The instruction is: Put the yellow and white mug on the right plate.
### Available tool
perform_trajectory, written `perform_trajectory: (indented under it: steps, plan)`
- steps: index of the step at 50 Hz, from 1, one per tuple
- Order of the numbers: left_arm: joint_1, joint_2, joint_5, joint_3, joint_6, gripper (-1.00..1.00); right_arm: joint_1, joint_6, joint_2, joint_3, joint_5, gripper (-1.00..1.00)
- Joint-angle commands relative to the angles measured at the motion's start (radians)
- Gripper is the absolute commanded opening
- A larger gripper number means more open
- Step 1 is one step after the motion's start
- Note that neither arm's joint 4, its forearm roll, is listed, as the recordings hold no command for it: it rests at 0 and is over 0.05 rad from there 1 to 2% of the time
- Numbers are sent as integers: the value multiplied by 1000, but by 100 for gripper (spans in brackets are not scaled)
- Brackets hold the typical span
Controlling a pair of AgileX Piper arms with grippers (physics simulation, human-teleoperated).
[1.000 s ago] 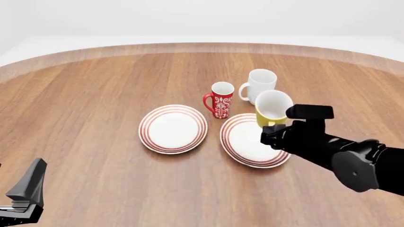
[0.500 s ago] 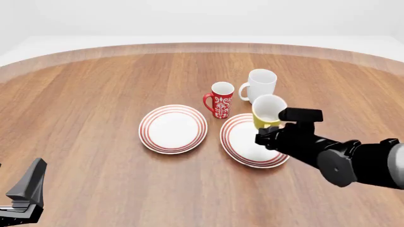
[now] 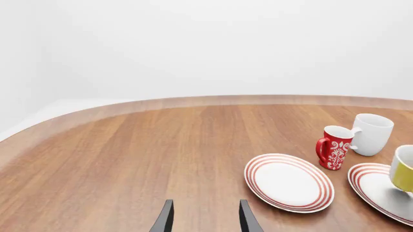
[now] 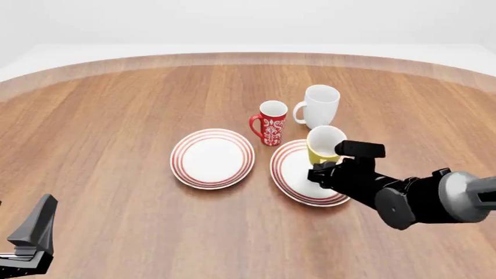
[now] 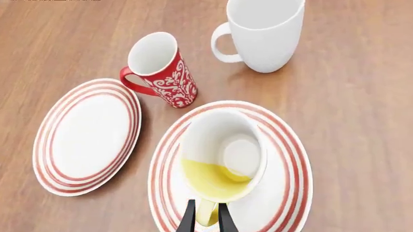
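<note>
The yellow and white mug (image 4: 324, 145) (image 5: 223, 164) (image 3: 403, 169) hangs tilted over the right plate (image 4: 293, 171) (image 5: 290, 159) (image 3: 374, 183), low above its far half. Whether it touches the plate I cannot tell. My right gripper (image 4: 323, 172) (image 5: 206, 218) is shut on the mug's yellow handle, and its arm comes in from the right. My left gripper (image 4: 29, 241) (image 3: 204, 220) stays open and holds nothing at the table's near left, far from the mugs.
A red white-patterned mug (image 4: 271, 123) (image 5: 161, 72) stands just behind the right plate's left rim. A taller white mug (image 4: 320, 106) (image 5: 264, 31) stands behind the plate. The second red-ringed plate (image 4: 212, 158) (image 5: 84, 135) lies to the left.
My right gripper has carried the yellow and white mug leftward and down, from above the plate's far right rim to low over the plate. The left arm has not moved.
</note>
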Motion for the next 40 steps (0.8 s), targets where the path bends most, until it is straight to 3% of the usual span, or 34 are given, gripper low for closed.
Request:
perform_trajectory:
  steps: [1,20,21,40]
  plan:
    - [0,0,0,0,0,100,9,25,37,-25,-19,-100]
    - [0,0,0,0,0,100,27,48,66,-42,-29,-100]
    - [0,0,0,0,0,100,20,41,68,-43,-27,100]
    - [0,0,0,0,0,100,18,38,-43,6,17,100]
